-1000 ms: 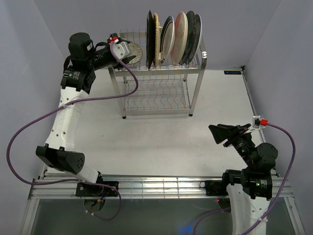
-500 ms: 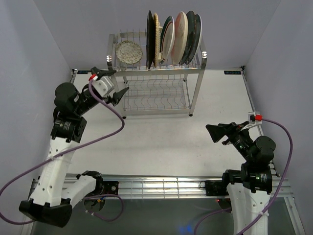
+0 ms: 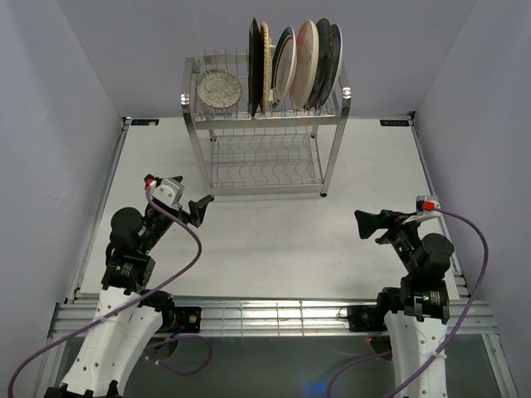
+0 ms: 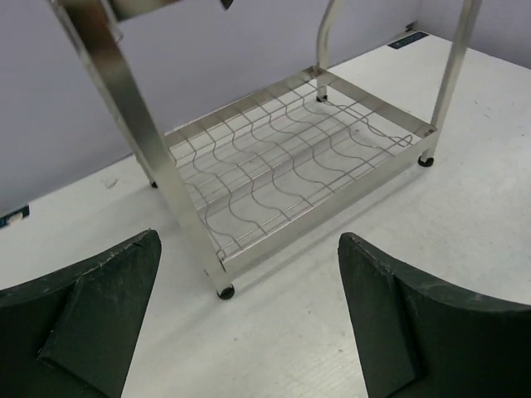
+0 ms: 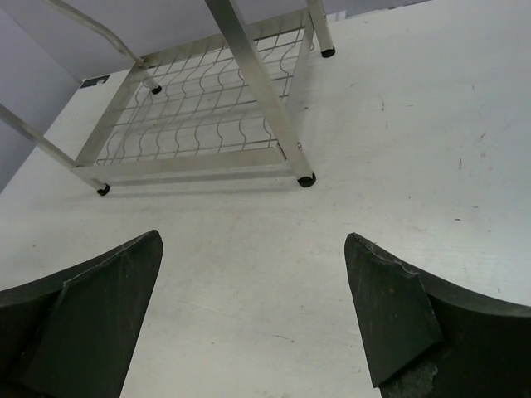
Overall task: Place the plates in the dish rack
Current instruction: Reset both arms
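The plates [image 3: 294,66] stand on edge in the rack's [image 3: 331,157] top tier, the silver plate [image 3: 218,89] off to their left, so loading looks finished (no plate on the table [image 3: 274,240] that I can see). Nothing left but parking, I'd guess. Both arms sit folded low near their bases, the left gripper [image 3: 199,209] and right gripper [image 3: 367,225] spread wide and empty.

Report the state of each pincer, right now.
Left pincer: open, holding nothing.
Right pincer: open, holding nothing.
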Robot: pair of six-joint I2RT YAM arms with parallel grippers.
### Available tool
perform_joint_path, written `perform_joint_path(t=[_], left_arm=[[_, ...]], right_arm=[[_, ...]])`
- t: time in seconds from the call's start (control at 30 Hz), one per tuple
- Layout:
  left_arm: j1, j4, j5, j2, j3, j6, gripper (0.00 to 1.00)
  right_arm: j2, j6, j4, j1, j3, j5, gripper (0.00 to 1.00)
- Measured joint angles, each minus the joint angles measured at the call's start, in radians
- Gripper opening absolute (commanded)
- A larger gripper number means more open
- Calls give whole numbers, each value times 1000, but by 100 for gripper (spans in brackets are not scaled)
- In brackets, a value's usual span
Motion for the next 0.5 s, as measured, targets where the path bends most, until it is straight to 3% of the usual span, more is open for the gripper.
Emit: perform_joint_path(t=[0.27, 0.5], left_arm=[[0, 66, -200, -229, -221, -123, 98], [0, 137, -244, -269, -397, -129, 98]], right_arm=[[-138, -33, 107, 0, -166, -2, 95], [-150, -17, 168, 0, -225, -33, 95]])
